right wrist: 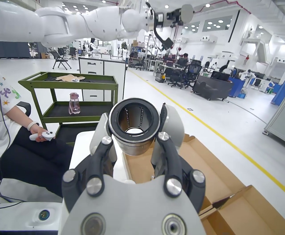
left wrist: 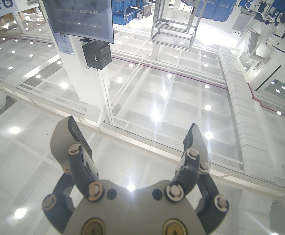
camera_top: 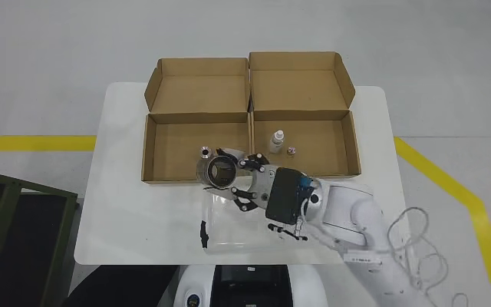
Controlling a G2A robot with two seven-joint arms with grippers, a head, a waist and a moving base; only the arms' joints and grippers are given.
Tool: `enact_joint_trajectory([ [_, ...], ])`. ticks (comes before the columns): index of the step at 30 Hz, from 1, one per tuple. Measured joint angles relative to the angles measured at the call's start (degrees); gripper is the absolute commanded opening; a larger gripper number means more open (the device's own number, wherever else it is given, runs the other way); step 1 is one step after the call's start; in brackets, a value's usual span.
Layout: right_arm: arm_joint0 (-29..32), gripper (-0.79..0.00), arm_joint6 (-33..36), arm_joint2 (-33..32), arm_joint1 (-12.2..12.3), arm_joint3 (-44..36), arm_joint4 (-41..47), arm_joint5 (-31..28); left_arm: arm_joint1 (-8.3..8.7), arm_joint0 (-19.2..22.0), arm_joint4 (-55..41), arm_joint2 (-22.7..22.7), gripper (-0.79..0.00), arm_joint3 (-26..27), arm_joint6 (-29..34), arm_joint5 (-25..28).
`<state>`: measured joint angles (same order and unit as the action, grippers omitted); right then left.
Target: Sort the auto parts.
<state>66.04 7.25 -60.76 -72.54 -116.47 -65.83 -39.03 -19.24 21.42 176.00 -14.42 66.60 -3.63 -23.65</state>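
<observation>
Carrying step. My right gripper (right wrist: 135,123) is clamped on the metal bearing sleeve (right wrist: 133,142), which sits between its fingers above the near wall of the left cardboard box (camera_top: 150,150). Next I likely nudge it past that wall, lower it and let go. My left gripper (left wrist: 132,124) is spread wide and holds nothing.

White table (camera_top: 123,192): stands on a grey floor marked with a yellow line (camera_top: 46,143). Green shelf cart (right wrist: 66,81): positioned near the table's left edge. Top shelf carries flat cardboard scraps (right wrist: 69,77); the middle shelf holds a pink bottle (right wrist: 74,103), upright. White drawer cabinet (right wrist: 102,73): located behind the cart. Overhead, a dark screen (left wrist: 78,20) is mounted on a white column (left wrist: 89,73), with a black box (left wrist: 96,55) fixed directly above it.
</observation>
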Motion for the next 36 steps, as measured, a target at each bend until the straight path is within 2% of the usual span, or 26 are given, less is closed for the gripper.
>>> enact_joint_trajectory([
  [13,-4.6,-0.785,9.3,4.6,-0.6,9.7,-2.2,2.5,0.0,0.0,0.0,0.0,0.0,0.0,0.0,0.0],
  [36,-17.8,-0.785,18.2,12.9,-3.7,25.6,-4.6,9.0,0.0,0.0,0.0,0.0,0.0,0.0,0.0,0.0],
])
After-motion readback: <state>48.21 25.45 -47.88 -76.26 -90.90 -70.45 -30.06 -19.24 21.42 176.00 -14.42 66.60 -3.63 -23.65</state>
